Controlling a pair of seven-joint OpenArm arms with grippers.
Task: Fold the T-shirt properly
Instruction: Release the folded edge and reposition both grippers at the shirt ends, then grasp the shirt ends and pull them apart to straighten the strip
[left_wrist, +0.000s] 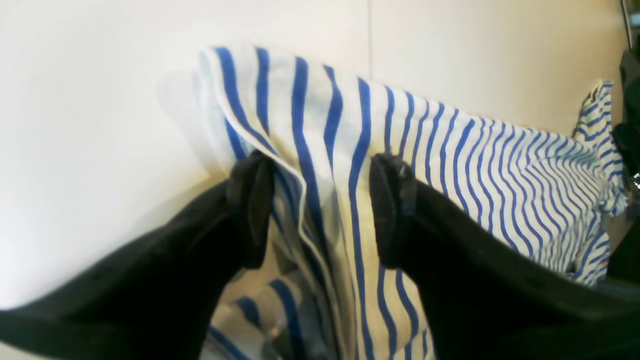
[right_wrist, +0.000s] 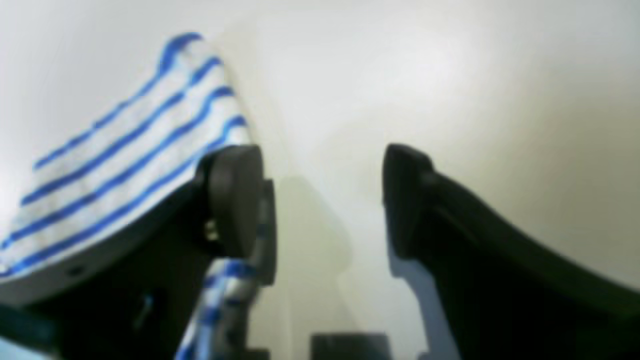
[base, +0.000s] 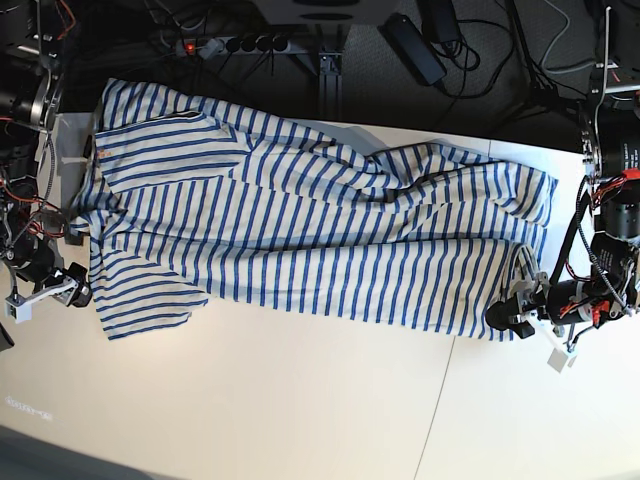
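Observation:
The T-shirt (base: 300, 230), cream-white with thin blue stripes, lies spread across the white table, rumpled along its far side. At its right end in the base view sits my left gripper (base: 510, 315). In the left wrist view that left gripper (left_wrist: 322, 210) stands open, and a raised fold of the T-shirt (left_wrist: 500, 170) runs between its fingers (left_wrist: 250, 210) without being pinched. My right gripper (base: 78, 290) is at the shirt's left end. There my right gripper (right_wrist: 320, 200) is open over bare table, with the T-shirt (right_wrist: 125, 150) draped on the outside of one finger.
The white table (base: 300, 410) has a seam (base: 440, 400) running front to back near its right side. Behind the table's far edge are a power strip (base: 240, 42), a black adapter (base: 415, 45) and cables on a dark floor. Arm hardware stands at both table ends.

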